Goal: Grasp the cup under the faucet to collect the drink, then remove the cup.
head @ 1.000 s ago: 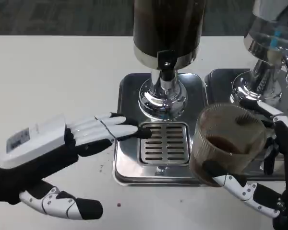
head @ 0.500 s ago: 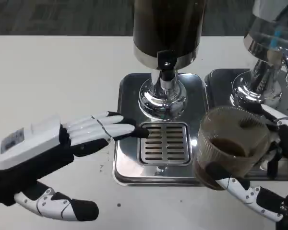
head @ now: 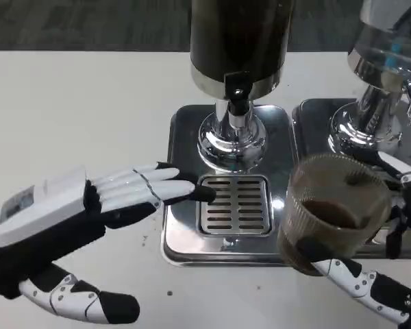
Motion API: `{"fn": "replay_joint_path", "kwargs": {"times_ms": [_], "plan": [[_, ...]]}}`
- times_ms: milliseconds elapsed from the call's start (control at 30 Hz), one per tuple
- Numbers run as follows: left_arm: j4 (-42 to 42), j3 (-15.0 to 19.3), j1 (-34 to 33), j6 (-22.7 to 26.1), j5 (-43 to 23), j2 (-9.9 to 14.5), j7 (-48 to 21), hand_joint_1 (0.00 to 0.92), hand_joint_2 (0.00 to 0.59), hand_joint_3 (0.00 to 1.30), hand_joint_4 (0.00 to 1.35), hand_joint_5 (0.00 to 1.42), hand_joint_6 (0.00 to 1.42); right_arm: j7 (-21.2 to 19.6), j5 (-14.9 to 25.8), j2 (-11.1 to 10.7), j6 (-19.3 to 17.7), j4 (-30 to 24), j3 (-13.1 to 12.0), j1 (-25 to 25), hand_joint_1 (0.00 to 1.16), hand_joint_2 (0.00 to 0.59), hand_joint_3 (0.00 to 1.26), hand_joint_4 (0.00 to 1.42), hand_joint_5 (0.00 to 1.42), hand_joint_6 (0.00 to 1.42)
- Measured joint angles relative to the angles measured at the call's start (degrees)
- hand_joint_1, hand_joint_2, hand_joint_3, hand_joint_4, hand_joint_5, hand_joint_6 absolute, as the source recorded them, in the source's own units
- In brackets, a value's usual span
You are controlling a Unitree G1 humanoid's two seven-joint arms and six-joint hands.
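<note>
- Your right hand (head: 370,284) holds the cup (head: 332,209) from the side and below, to the right of the grated drain; one white-and-black finger curls under its base and another shows behind its right wall.
- The cup is clear and ribbed, with a small pool of dark brown drink at its bottom; it is tilted slightly and sits off to the right of the faucet (head: 238,101), over the seam between the two trays.
- The dispenser tank (head: 240,38) above the faucet holds dark liquid; its top is cut off by the picture's edge.
- A second dispenser (head: 390,48) stands at the far right, with a clear vessel; what is in it you cannot make out.
- Your left hand (head: 89,205) hovers flat and open, holding nothing, its fingertips well above the left edge of the drip tray (head: 185,137), just beside the grate (head: 235,204).
- Most of your right hand is cut off at the frame's right edge.
- A few small dark specks dot the table (head: 75,103) in front of the tray.
</note>
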Motion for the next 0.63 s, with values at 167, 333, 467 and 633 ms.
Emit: {"fn": "replay_joint_path", "kwargs": {"times_ms": [167,333,467,633], "plan": [[-0.1,0.0,0.3,0.0,0.0,0.0,0.0,0.0,0.174,0.14,0.1,0.09,0.07,0.2,0.0,0.1,0.0,-0.1,0.0,0.1,0.65,0.24,0.71,0.85,1.01,1.33],[-0.3,0.0,0.3,0.0,0.0,0.1,0.0,0.0,0.174,0.14,0.1,0.09,0.07,0.3,0.0,0.2,0.0,-0.5,0.0,0.2,0.65,0.235,0.71,0.85,1.01,1.33],[-0.3,0.0,0.3,0.0,0.0,0.1,0.0,0.0,0.174,0.14,0.1,0.09,0.07,0.3,0.0,0.2,0.0,-0.8,0.0,0.2,0.65,0.238,0.72,0.85,1.02,1.33],[-0.4,0.0,0.3,-0.1,0.0,0.2,0.0,0.0,0.174,0.15,0.1,0.09,0.07,0.4,0.0,0.2,0.0,-1.1,-0.1,0.2,0.65,0.235,0.72,0.85,1.03,1.33]]}}
